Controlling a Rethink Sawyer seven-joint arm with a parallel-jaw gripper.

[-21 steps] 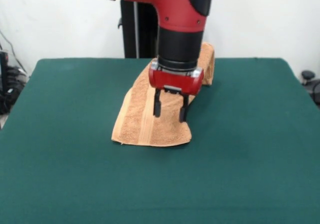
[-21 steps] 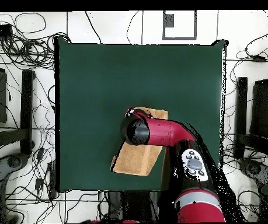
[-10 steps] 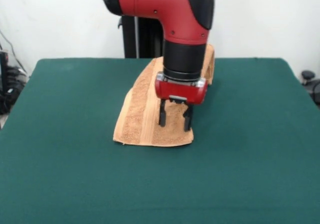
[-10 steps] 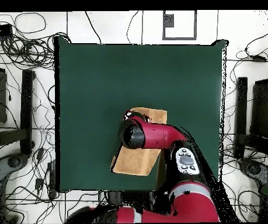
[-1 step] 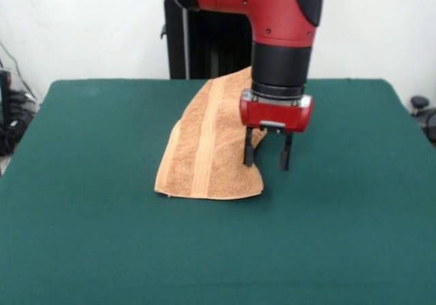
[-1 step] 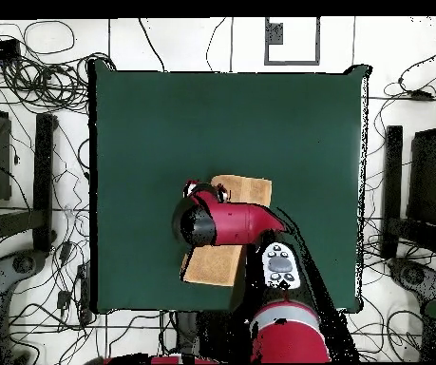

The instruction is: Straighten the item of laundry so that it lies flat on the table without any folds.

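Front view shows the soft, light orange-tan terry towel (image 5: 211,148) lying folded on the dark green felt table (image 5: 82,237), long axis running from near-left toward far-right, likely best pinched at its right edge, where the red-and-black gripper (image 5: 267,159) hovers wide open, empty.
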